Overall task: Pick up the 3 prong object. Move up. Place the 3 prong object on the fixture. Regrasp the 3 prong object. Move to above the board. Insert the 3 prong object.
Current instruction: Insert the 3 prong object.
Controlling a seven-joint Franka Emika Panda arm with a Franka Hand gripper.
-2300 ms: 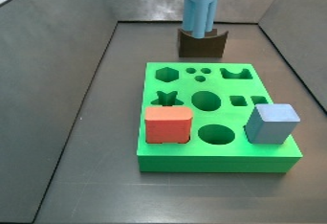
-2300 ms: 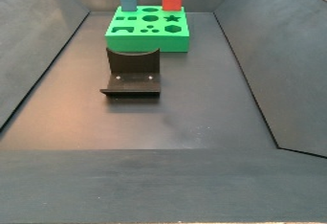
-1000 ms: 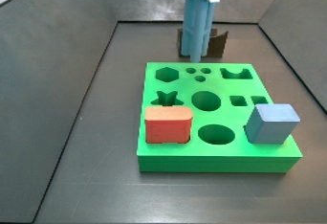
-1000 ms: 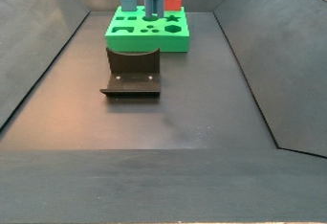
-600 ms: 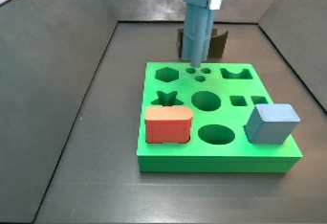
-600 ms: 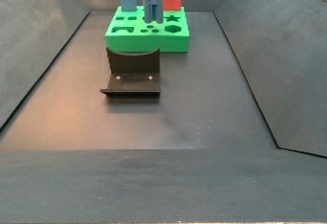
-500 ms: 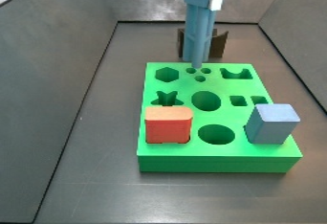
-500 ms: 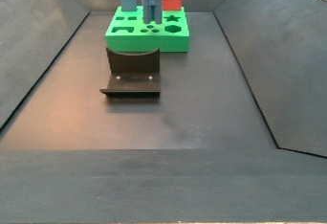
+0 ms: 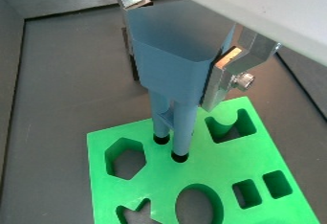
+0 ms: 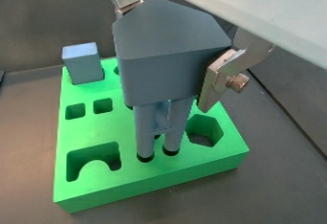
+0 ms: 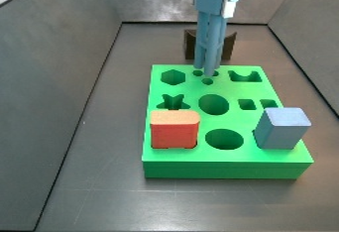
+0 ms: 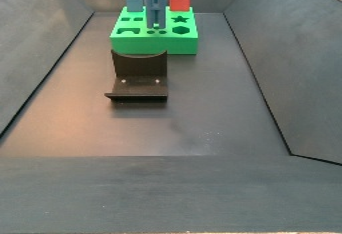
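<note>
The 3 prong object (image 11: 209, 33) is a steel-blue piece hanging upright, and my gripper (image 9: 173, 46) is shut on its wide upper body. A silver finger (image 10: 220, 75) presses on each side of it. In both wrist views its prongs (image 9: 174, 132) point down and their tips line up with the small round holes near the far edge of the green board (image 11: 199, 167). The same prongs (image 10: 153, 132) hover just above the board (image 10: 141, 185) beside the hexagon cutout. The dark fixture (image 12: 138, 78) stands on the floor apart from the board (image 12: 154, 46), and it peeks out behind the object (image 11: 229, 46).
A red rounded block (image 11: 173, 130) and a pale blue cube (image 11: 281, 127) sit in cutouts at the near edge of the board. The cube (image 10: 82, 60) also shows in a wrist view. Dark sloped walls (image 12: 267, 68) enclose the floor on both sides.
The gripper lowered the 3 prong object over the board until its prong tips were just above the small round holes.
</note>
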